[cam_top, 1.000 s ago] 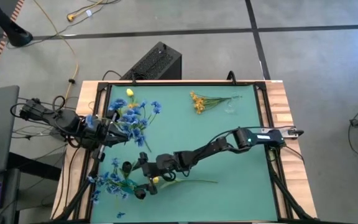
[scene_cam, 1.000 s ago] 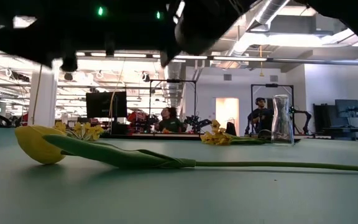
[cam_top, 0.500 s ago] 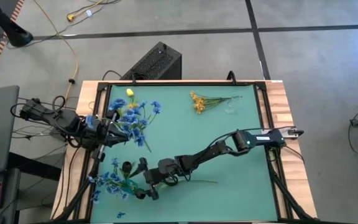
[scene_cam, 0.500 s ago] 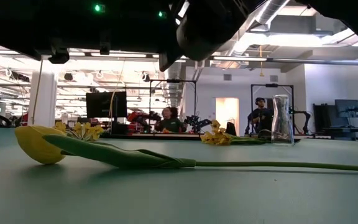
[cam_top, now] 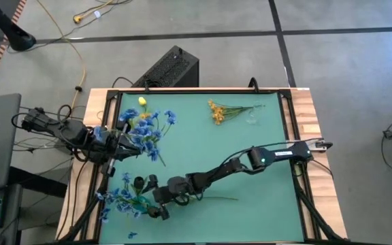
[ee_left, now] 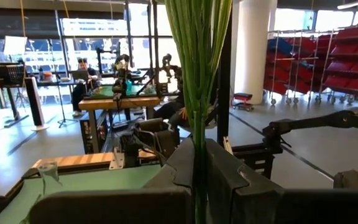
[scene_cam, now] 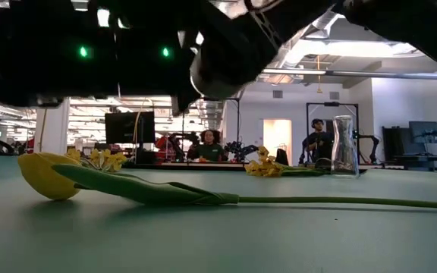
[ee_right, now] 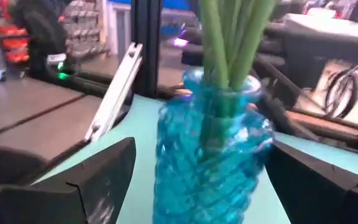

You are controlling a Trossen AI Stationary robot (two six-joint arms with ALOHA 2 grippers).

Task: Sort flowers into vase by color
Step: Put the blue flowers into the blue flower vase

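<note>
High view: right hand (cam_top: 156, 201) reaches to the desk's near-left corner; left hand (cam_top: 118, 148) pinches blue flowers (cam_top: 143, 129) at the left edge. Low view: a yellow tulip (scene_cam: 48, 174) lies flat. Right wrist view: fingers spread around a blue vase (ee_right: 210, 163) holding green stems; closing carelessly might tip it.

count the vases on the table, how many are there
2. A clear glass vase stands at the table's far side beside the yellow flowers. A blue glass vase holding green stems stands between the right gripper's open fingers, near the front-left. Others may be hidden.
</note>
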